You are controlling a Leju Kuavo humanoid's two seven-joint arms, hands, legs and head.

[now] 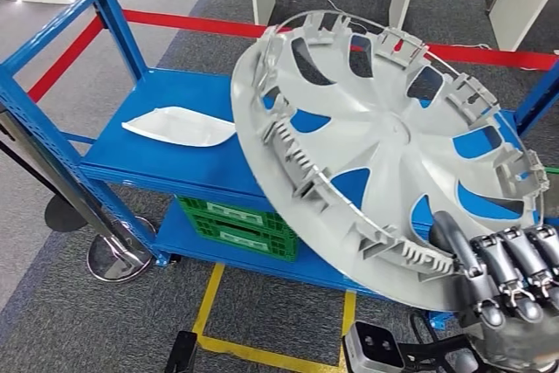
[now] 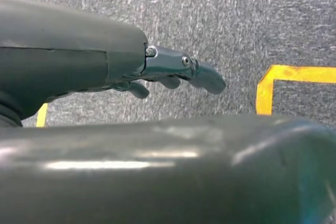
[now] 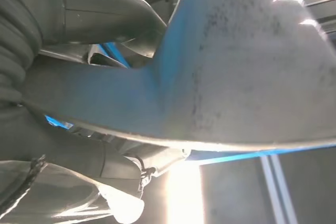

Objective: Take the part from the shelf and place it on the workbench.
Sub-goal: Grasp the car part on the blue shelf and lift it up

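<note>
Over on the left, a flat white piece [image 1: 178,126] lies on the blue shelf [image 1: 158,159], and a green crate [image 1: 240,226] sits on the level below it. The left hand [image 2: 174,72] hangs down over the grey carpet [image 2: 222,14] with its fingers stretched out and nothing in them. Moving right, the big silver wheel cover [image 1: 383,150] is up in the air, tilted, its inner ribbed side facing the robot, with the shelf's blue showing through its slots. At its lower right edge the right hand [image 1: 500,281] grips the rim, dark fingers curled over it onto the inner face; the wrist camera shows the cover pressed close against that hand. To my eye the pick is done and the carry is the step in hand: the cover looks lifted clear of the shelf. Next, I'd guess, the robot has to turn toward the workbench, which I can't see from here, and keep that one-sided grip steady so the wide cover doesn't swing or slip.
</note>
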